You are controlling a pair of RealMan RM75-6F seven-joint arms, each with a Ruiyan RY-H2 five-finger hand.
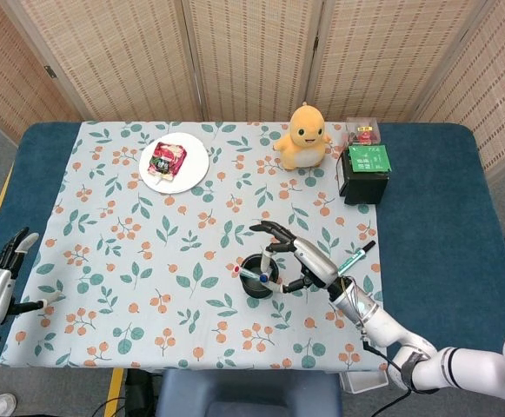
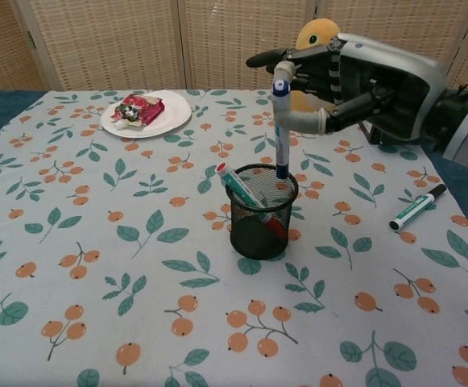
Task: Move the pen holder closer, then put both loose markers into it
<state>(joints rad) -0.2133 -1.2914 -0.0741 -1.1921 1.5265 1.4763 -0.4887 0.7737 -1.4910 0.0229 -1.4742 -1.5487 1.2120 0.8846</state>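
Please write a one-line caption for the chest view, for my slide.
Right hand lowers a blue marker into the mesh pen holder; a green marker lies on the tablecloth.

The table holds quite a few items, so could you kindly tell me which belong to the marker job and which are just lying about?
Job:
pen holder
blue marker, held by the right hand
green marker, lying loose
red marker, in the holder

Lying about:
plush toy
plate of snacks
green-topped box

Pen holder (image 2: pixel 258 211) sits near the table's front middle, one marker (image 2: pixel 248 199) leaning inside it. My right hand (image 2: pixel 354 76) is above its right rim, pinching a second marker (image 2: pixel 280 129) upright, tip at the opening. Third marker (image 2: pixel 416 207) lies on the cloth (image 2: pixel 97 242) to the right. Plate (image 2: pixel 169 113) far left; plush toy (image 1: pixel 304 135) behind the holder, box (image 1: pixel 363 172) to its right.
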